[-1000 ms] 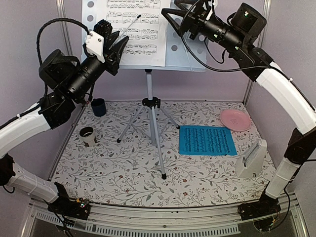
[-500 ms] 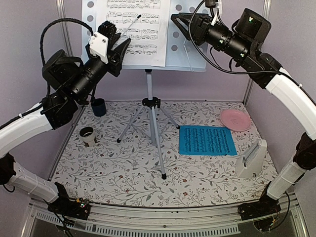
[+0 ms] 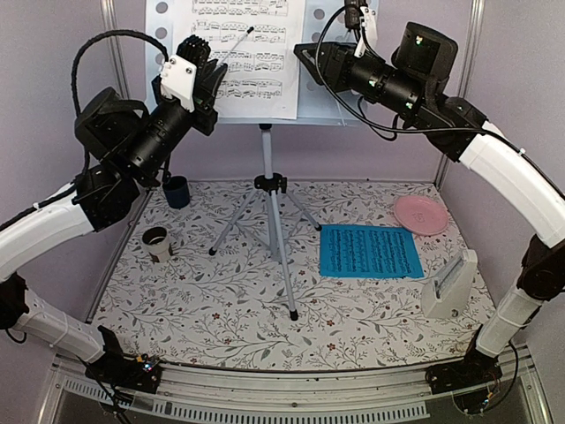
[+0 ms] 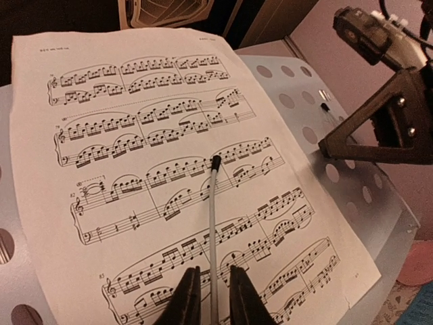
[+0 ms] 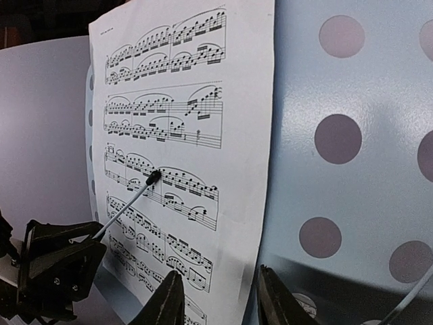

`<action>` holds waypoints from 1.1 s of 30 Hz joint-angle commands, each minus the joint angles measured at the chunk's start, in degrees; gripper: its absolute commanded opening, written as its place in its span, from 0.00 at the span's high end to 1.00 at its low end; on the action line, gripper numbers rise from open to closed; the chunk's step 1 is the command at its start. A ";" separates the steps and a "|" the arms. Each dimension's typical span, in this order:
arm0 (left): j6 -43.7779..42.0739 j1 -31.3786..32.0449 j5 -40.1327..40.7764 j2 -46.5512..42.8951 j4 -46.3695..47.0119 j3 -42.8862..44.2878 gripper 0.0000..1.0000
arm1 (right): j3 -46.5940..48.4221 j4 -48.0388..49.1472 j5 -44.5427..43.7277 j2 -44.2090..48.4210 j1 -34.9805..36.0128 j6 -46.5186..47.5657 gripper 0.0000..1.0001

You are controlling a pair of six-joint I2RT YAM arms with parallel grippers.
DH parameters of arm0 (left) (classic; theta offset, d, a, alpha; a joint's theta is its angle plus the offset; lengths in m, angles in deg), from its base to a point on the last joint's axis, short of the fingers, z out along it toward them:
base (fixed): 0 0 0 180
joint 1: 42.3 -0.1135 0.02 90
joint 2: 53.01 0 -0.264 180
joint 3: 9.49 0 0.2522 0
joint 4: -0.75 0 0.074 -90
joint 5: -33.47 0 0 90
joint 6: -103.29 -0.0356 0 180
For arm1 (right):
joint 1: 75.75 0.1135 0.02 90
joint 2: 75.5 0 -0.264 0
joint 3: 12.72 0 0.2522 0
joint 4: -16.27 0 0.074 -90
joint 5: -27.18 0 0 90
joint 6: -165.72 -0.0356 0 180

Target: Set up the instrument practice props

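**A:** Where's the white sheet (image 4: 135, 135)?

**B:** Up on the stand's (image 3: 269, 203) tray (image 5: 379, 88), top middle of the overhead view. It lies flat against the tray, with bare tray showing to its right. A thin rod (image 4: 212, 217) with a dark tip slants across the page.

**A:** And the hands?

**B:** The left gripper (image 4: 213, 269), at the bottom centre of its own view, is narrow, with a finger either side of that rod. There's a sliver of gap on each side, so I can't tell whether it's pinching. The right gripper (image 5: 218, 272) is about half spread at the bottom of its view, in front of the sheet's right edge. I can't see anything caught between its fingers.

**A:** So what would make this go well?

**B:** I'd reckon they're settling the page. The left should centre on the rod and ease it along its own line, not scrape it over the paper. The right should only steady that free edge, lightly. The tripod looks light to me, and a shove on the tray could rock it.

**A:** The rest?

**B:** The blue sheet (image 3: 371, 251) lies flat at the right of the mat (image 3: 221, 300), and the metronome (image 3: 450, 284) is near it, lower right. Neither is set up yet.
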 commanded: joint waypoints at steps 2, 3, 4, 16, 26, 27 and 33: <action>-0.90 1.08 0.58 0.83 0.29 1.38 0.85 | 2.26 -1.85 -4.02 -1.91 0.44 -2.27 0.62; -1.00 1.12 0.64 0.92 0.38 1.38 0.87 | 2.26 -1.71 -3.95 -2.07 0.46 -2.34 0.62; -1.16 1.09 0.66 1.02 0.46 1.38 0.88 | 2.33 -1.52 -3.69 -2.32 0.41 -2.41 0.62; -2.43 1.08 0.41 1.47 1.57 1.38 1.00 | 4.53 -1.18 -2.99 -4.82 0.43 -2.81 0.63; -2.72 1.09 -0.30 1.72 2.31 1.31 1.00 | 4.98 -1.54 -1.51 -5.60 0.40 -3.51 0.65; -2.70 1.08 -0.45 1.74 2.41 1.30 1.00 | 5.03 -1.53 -1.39 -5.68 0.45 -3.55 0.65; -2.55 1.08 -0.88 1.75 2.67 1.38 1.00 | 5.07 -2.06 -1.97 -5.60 0.41 -3.86 0.64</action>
